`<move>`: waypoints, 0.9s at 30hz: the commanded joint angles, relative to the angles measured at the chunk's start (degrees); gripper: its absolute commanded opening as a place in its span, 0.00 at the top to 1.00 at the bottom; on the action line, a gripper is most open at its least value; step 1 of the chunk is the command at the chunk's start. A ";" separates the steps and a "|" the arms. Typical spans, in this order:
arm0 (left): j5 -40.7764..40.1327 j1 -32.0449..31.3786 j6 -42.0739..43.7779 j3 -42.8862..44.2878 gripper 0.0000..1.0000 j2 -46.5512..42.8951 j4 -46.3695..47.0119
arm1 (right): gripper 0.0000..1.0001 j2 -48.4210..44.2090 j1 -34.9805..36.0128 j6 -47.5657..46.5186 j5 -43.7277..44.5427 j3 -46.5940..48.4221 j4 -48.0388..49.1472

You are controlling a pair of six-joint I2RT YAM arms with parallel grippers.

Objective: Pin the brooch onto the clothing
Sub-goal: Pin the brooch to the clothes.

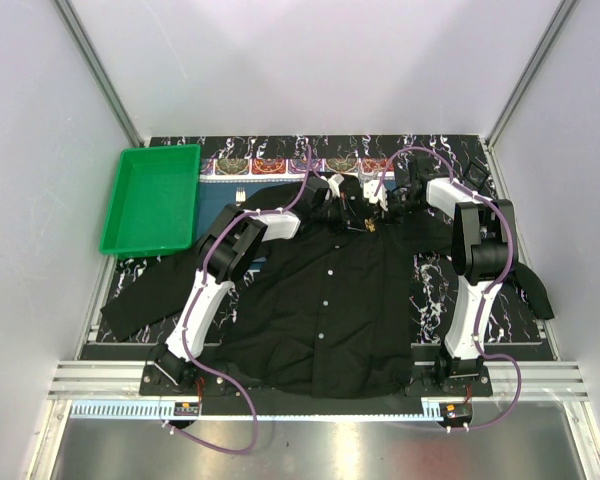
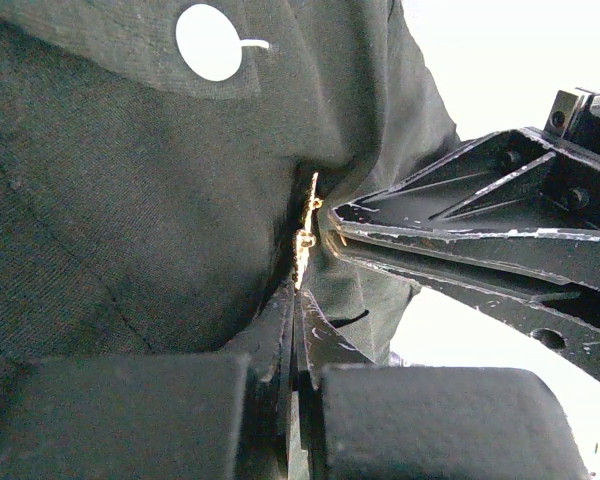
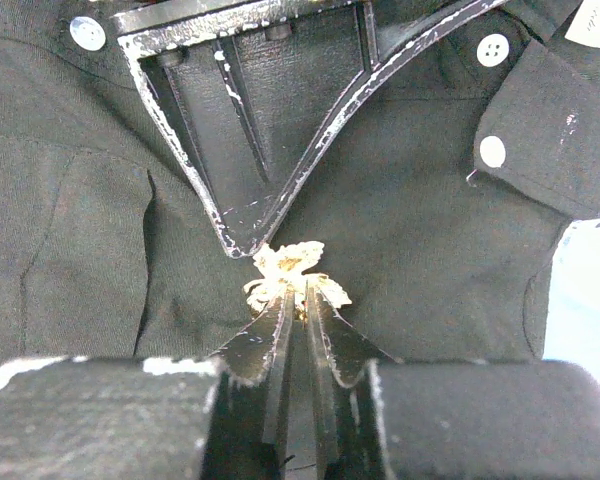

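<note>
The clothing (image 1: 330, 300), a black button-up shirt, lies spread flat on the table. The brooch (image 1: 370, 226), tiny and golden, sits on its chest just below the collar. In the right wrist view the brooch (image 3: 290, 268) lies against the cloth (image 3: 430, 250), and my right gripper (image 3: 297, 295) has its jaws closed to a narrow slit on the brooch's lower edge. My left gripper (image 3: 242, 245) comes from the opposite side, shut, with its tip at the brooch's top. In the left wrist view the brooch (image 2: 305, 240) shows edge-on just beyond my shut left gripper (image 2: 298, 295). I cannot tell whether that gripper pinches cloth.
A green tray (image 1: 150, 200) stands at the back left. A patterned placemat (image 1: 280, 165) lies behind the collar. One sleeve (image 1: 140, 300) trails to the left and the other reaches the right edge (image 1: 535, 290). White buttons (image 3: 492, 48) dot the collar and placket.
</note>
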 commanded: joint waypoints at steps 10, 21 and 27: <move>1.13 0.11 -0.70 0.81 1.00 0.24 2.36 | 0.96 1.27 -0.07 -0.46 -1.55 0.93 -0.72; 1.22 0.11 0.01 0.81 1.00 0.15 2.36 | 1.00 3.56 0.46 0.95 -1.38 4.88 -3.09; 0.78 -0.07 0.54 1.16 1.00 0.24 1.22 | 1.00 4.88 0.81 -0.54 -0.50 6.99 -6.70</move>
